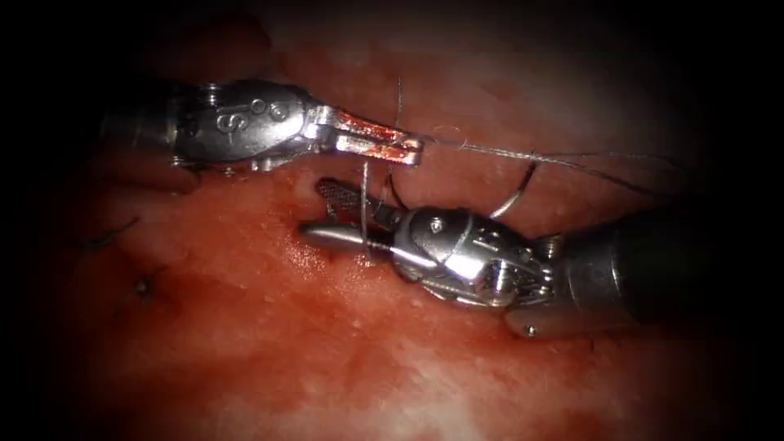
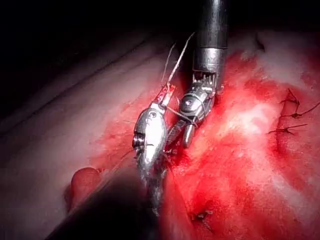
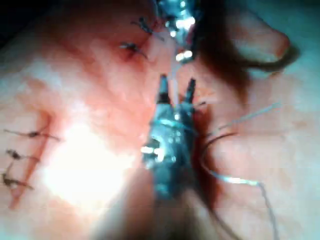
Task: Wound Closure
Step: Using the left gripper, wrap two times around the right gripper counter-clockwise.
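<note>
The left tool (image 1: 412,149), polished steel with red-smeared fingers, is clamped on the fine grey thread (image 1: 523,153). The right tool (image 1: 331,214), fingers spread wide, holds nothing; thread loops around it. The curved needle (image 1: 516,194) rises at its one o'clock above wet, glistening tissue (image 1: 286,351).

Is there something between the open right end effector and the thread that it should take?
Nothing visible is in the way. The thread already runs between the open jaws of the right end effector. The left end effector is shut on the thread above.
</note>
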Robot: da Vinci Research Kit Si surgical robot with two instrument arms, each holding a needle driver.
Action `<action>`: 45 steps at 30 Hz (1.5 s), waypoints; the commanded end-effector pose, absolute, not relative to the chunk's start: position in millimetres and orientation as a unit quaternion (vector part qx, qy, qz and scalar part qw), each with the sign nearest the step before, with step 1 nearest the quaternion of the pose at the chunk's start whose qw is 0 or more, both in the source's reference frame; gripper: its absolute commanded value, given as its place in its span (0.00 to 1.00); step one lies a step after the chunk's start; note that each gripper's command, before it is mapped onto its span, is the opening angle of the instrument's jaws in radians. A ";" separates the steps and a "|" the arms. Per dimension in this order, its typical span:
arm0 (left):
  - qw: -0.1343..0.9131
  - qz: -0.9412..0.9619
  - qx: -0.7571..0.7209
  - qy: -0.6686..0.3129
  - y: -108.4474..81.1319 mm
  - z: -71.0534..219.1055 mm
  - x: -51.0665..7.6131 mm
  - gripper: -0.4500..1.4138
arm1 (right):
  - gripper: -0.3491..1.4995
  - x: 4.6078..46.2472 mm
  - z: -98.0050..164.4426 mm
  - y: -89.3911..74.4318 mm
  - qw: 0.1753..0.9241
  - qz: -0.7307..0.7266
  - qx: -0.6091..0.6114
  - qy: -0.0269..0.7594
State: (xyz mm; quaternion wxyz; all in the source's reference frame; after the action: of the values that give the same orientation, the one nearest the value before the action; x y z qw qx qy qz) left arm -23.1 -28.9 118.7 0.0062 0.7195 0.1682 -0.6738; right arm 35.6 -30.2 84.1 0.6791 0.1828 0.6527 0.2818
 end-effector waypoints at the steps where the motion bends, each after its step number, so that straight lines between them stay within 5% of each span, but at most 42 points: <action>1: 0.007 -0.674 0.719 0.168 -28.6 119.4 -23.5 0.00 | 0.37 36.4 84.3 -30.9 0.678 0.277 0.189 0.655; 45: -0.015 -0.637 0.764 0.103 -34.0 131.8 -23.4 0.00 | 0.34 33.7 85.5 -29.3 0.511 0.385 0.185 0.746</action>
State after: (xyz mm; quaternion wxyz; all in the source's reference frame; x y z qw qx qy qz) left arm -22.7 -34.1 131.3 -0.0181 0.7655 0.1022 -0.6350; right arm 33.1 -28.7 84.9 0.5110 0.1834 0.7462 0.3854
